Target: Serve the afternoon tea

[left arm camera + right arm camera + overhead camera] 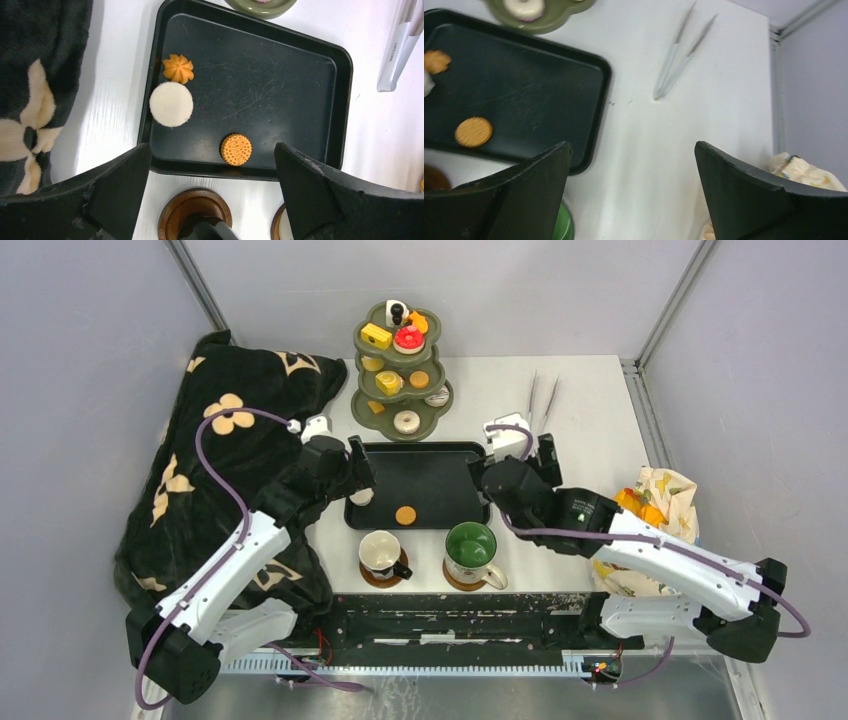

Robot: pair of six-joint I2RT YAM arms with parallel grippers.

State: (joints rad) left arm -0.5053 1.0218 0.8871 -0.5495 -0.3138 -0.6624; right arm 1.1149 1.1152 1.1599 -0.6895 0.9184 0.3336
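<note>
The olive-green three-tier stand (400,370) at the back holds several small pastries. On the black tray (440,455) lie a round orange cookie (236,149), a white round pastry (171,103) and an orange swirl cookie (178,68). A dark-handled white mug (382,553) and a green mug (470,545) stand on brown saucers (195,212) in front of the tray. My left gripper (211,147) hangs open over the tray's near left edge, holding nothing. My right gripper (632,145) is open and empty above the bare table just right of the tray.
Metal tongs (540,400) lie behind the tray's right end. A black flowered blanket (230,460) covers the left side. A printed bag (655,505) with orange contents sits at the right edge. Grey walls close in the back and sides.
</note>
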